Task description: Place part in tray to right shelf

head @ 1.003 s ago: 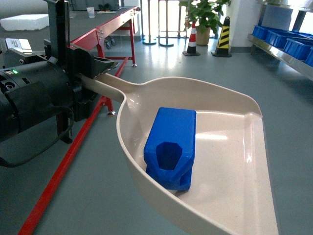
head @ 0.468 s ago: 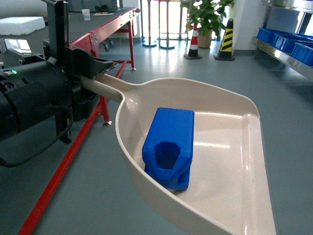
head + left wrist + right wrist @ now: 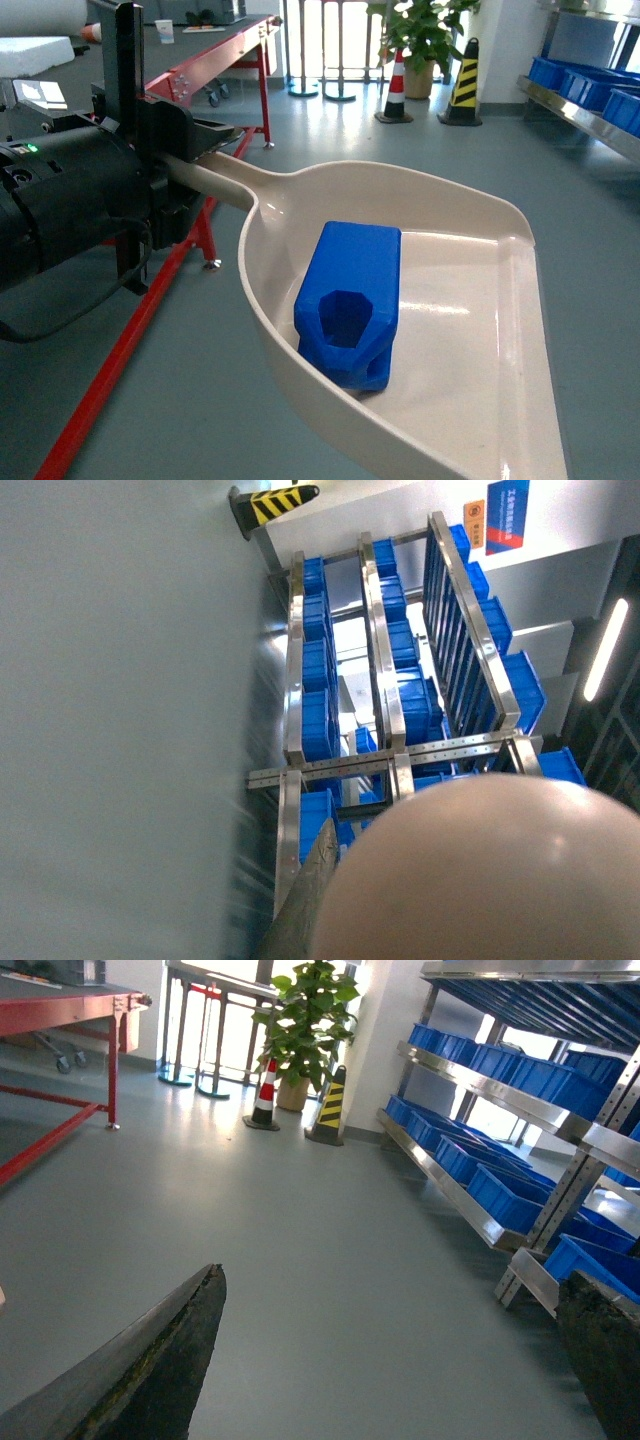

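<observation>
The part is a bright-blue boxy block with bevelled corners, its hexagonal hollow facing the camera; it lies inside the cream tray, against the left rim; the left gripper is clenched on the tray's handle; the right gripper stands spread, grasping nothing; the right shelf bears blue crates.

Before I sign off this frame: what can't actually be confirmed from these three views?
- Left gripper: head view shows it at the tray handle, but the black arm housing hides the fingers' closure.
- Part: its underside and far end are hidden by its own body; it is absent from both wrist views.
- Tray front edge: cut off by the head view's bottom edge.
- Shelf: crate contents too small to read.
- Right gripper: only blurred finger edges show.
</observation>
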`<state>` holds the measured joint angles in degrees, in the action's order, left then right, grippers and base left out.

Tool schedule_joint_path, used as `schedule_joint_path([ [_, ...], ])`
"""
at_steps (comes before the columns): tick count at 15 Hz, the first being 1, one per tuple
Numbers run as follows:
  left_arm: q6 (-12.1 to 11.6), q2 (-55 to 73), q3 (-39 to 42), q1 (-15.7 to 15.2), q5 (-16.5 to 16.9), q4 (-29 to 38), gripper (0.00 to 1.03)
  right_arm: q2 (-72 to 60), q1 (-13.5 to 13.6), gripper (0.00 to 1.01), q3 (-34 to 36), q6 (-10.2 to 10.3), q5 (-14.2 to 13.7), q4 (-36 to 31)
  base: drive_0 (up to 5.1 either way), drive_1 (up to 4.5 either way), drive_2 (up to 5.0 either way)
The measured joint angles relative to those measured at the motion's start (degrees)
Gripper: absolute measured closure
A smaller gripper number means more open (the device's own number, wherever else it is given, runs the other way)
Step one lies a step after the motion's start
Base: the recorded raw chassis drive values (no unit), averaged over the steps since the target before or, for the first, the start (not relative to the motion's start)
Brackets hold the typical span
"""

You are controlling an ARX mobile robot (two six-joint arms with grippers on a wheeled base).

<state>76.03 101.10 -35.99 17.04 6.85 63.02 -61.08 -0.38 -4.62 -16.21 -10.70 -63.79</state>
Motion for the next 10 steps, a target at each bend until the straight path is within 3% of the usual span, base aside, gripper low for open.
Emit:
schedule_joint_path([
  [10,0.02,0.00,0.00,0.00,-0.07,0.02,0.90,-0.04,0.00,0.03,-0.02,0.00,0.00,0.07,0.0,4.19,-4.2],
])
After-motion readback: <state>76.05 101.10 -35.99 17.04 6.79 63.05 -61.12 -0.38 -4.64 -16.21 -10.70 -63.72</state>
